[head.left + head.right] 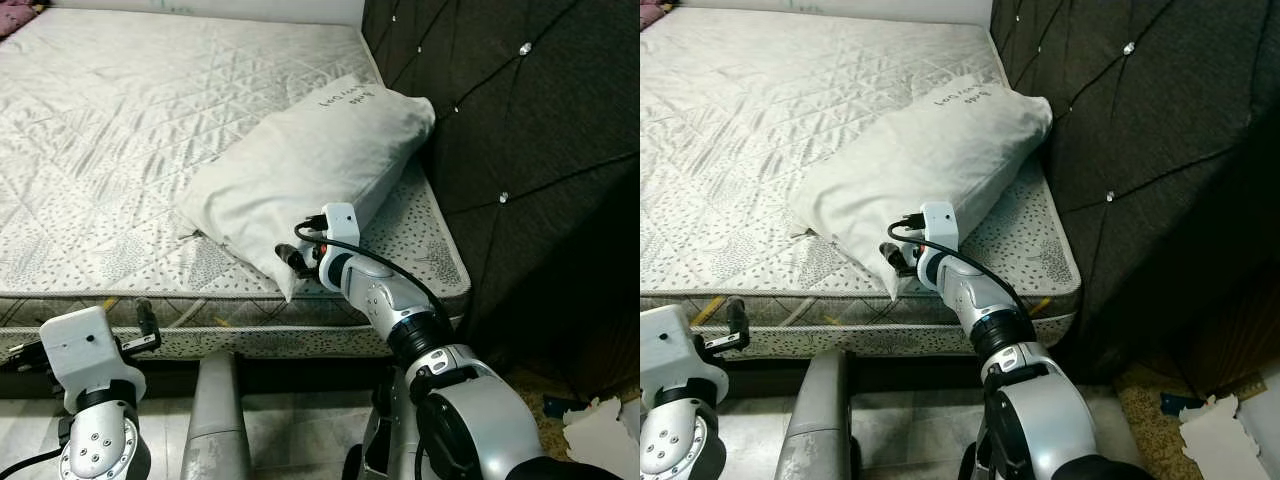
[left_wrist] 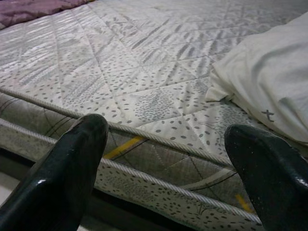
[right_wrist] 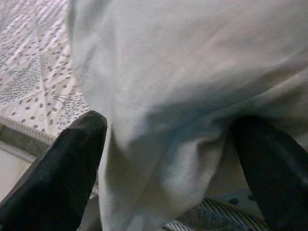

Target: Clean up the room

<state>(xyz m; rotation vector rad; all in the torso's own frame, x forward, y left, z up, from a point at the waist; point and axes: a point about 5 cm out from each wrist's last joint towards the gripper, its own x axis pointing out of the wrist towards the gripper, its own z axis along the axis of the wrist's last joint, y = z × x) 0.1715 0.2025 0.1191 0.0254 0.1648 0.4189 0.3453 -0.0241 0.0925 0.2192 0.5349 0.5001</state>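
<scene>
Right gripper [image 1: 290,258] at the near corner of the pillow [image 1: 310,165], fingers [image 3: 57,173] spread wide with the pillow's cloth bulging between them; not yet clamped, by the look of the right wrist view. Left gripper [image 2: 168,183] low by the mattress edge, also spread, holding nothing, aimed across the mattress [image 1: 120,130].

Pillow lying askew on the bed, one end up against the dark tufted headboard [image 1: 520,150], the other end overhanging slightly toward the front edge of the mattress. Small handwriting on the case near the headboard end.

Probably light, soft and floppy: likely to sag and fold when lifted by one corner, with the case slipping over the filling. Better taken with a deep bite through cloth and stuffing together, at the corner or along the near edge, not by a pinch of loose fabric. No risk of breakage; main worry a grip that pulls free or drags the pillow off the bed.

Scraps of white paper [image 1: 605,435] on the floor by the headboard, well apart from the bed.
</scene>
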